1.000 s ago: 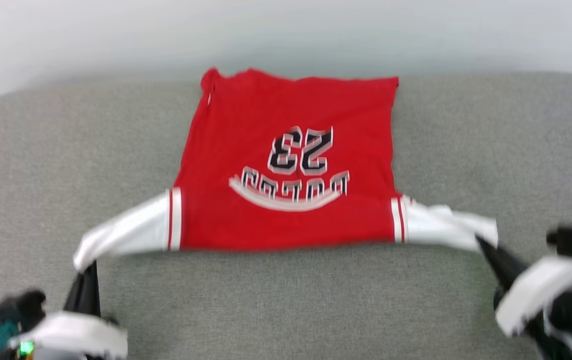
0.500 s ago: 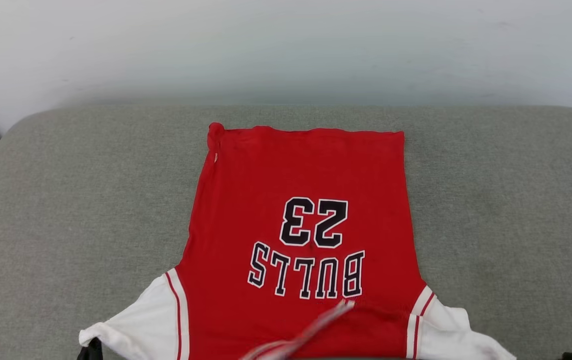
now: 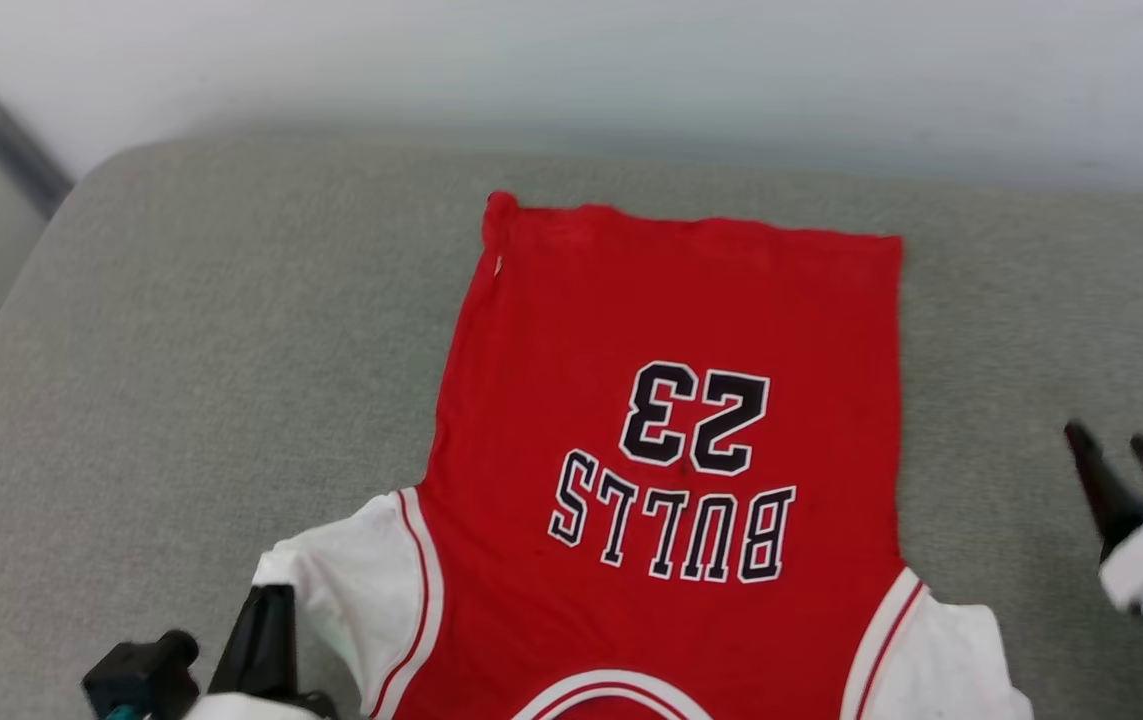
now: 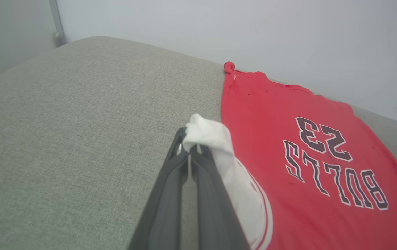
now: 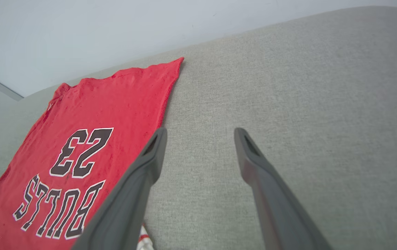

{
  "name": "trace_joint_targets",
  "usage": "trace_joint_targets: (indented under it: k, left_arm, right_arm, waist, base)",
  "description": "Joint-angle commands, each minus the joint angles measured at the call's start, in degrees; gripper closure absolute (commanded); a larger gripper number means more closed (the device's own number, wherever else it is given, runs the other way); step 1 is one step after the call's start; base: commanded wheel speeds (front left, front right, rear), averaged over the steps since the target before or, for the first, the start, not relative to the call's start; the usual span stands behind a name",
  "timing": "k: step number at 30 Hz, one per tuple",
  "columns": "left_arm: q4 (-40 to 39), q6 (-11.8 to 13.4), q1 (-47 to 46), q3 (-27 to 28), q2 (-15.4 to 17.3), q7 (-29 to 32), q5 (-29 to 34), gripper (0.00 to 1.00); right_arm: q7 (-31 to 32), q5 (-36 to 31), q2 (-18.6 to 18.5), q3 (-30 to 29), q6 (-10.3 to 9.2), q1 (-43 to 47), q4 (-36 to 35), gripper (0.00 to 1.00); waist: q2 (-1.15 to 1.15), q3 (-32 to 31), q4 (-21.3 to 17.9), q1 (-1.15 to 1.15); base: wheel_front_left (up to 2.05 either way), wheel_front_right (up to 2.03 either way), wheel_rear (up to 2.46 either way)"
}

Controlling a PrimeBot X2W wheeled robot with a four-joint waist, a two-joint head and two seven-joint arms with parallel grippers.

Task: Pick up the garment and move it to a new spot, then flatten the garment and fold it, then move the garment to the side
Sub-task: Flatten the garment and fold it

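Note:
The garment [image 3: 671, 400] is a red jersey T-shirt lying flat on the grey cushion, "BULLS 23" print up and upside-down to me, collar toward me. My left gripper [image 3: 269, 598] at the lower left is shut on the tip of the white left sleeve [image 3: 341, 580]. The left wrist view shows its closed fingertips [image 4: 189, 149] pinching bunched white cloth beside the red body of the garment [image 4: 306, 146]. My right gripper [image 3: 1111, 450] stands open to the right of the shirt, holding nothing, clear of the white right sleeve [image 3: 941, 660]. In the right wrist view, the gripper [image 5: 200, 133] is spread over bare cushion, the garment [image 5: 90, 114] on its left.
The grey fabric cushion [image 3: 181, 350] stretches wide on both sides of the shirt, with rounded far corners. A pale wall [image 3: 571, 60] runs right behind it. At the far left the cushion edge drops off beside a grey rail [image 3: 6, 150].
My right gripper has opened and let go of the right sleeve. The lifted, stretched shirt now lies flat on the cushion. The head camera has also shifted, so the shirt looks closer.

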Motion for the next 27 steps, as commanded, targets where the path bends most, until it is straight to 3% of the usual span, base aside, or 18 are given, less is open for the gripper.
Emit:
trace_joint_targets:
  k: [1,11,18,25,26,27]
  left_arm:
    - [-0.73,-0.41,-1.80,-0.67,-0.41,-0.01,0.58,1.00]
    - [-2.58,-2.90,-9.93,-5.96,-1.71,-1.71,4.64,1.00]
    - [-1.59,-4.40,-14.12,-7.46,-3.35,-3.17,5.63,1.00]
    - [0.07,-5.39,-15.97,-7.66,-4.22,-3.92,5.94,1.00]
    - [0.31,-5.45,-16.01,-7.62,-4.35,-4.02,5.88,1.00]
    - [0.63,-5.66,-16.11,-7.57,-4.41,-4.12,5.84,1.00]
  right_arm:
    - [0.62,0.43,-1.22,0.00,-0.03,-4.93,3.36,0.00]
    - [12.18,-3.85,-10.47,2.72,-0.02,-34.25,24.32,0.00]
    - [18.93,-8.19,-12.15,2.61,-0.03,-45.78,32.62,0.00]
    - [30.31,-10.91,-9.67,0.93,-0.03,-46.37,42.62,0.00]
    - [31.69,-11.30,-9.17,0.33,-0.05,-46.16,43.83,0.09]
    - [32.94,-11.90,-8.86,-0.16,-0.06,-46.06,44.63,0.60]
  waist:
    - [0.00,3.25,3.09,0.00]
    - [0.00,14.52,12.38,0.00]
    - [0.00,19.88,15.61,0.00]
    - [0.00,21.37,15.95,0.00]
    - [0.00,21.38,15.86,0.00]
    - [0.00,21.35,15.81,0.00]
  base:
    - [0.00,0.00,0.00]
    - [0.00,0.00,0.00]
    - [0.00,0.00,0.00]
    - [0.00,0.00,0.00]
    - [0.00,0.00,0.00]
    - [0.00,0.00,0.00]
